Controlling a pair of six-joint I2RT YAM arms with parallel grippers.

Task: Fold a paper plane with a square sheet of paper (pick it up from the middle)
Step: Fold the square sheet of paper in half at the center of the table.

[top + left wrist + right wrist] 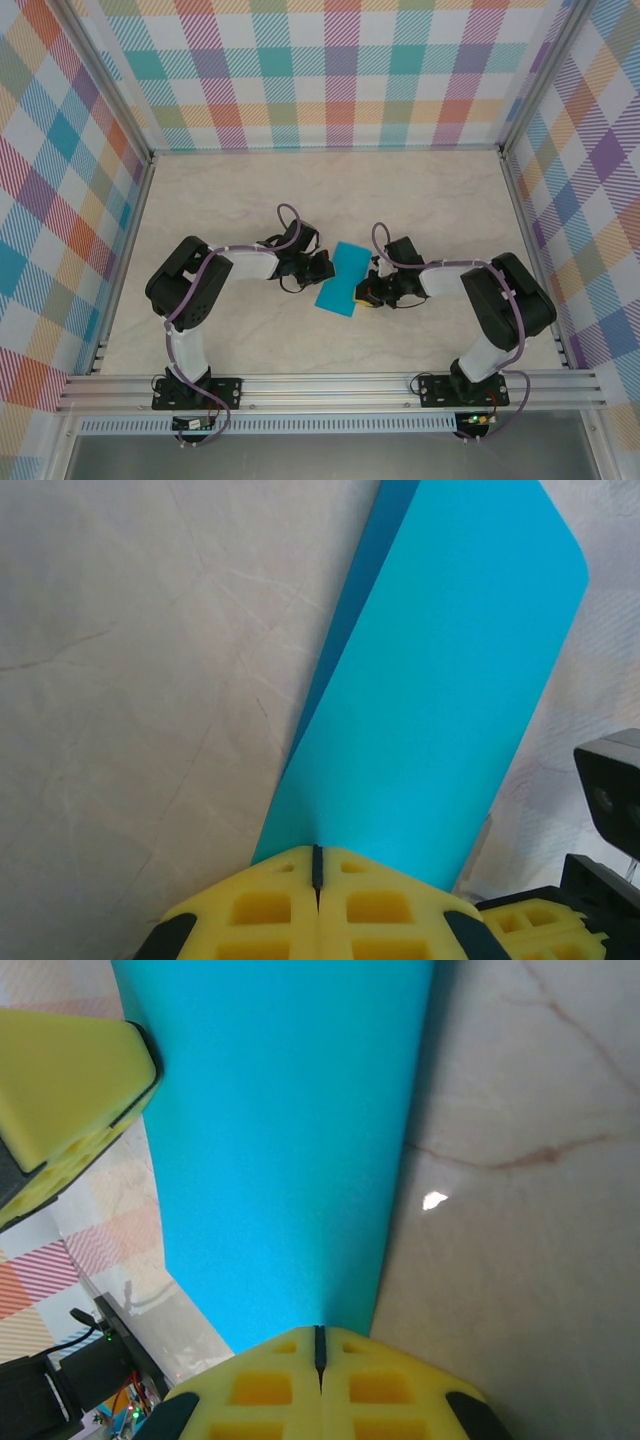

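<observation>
Hiding paper edges, left tool, right tool

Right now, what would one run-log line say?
left gripper: shut on paper | right gripper: shut on paper | paper: teal, pressed down from both sides

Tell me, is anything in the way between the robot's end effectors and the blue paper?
Nothing visible is. The left end effector and the right end effector are each shut on an edge of the square sheet of paper, from opposite sides.
</observation>
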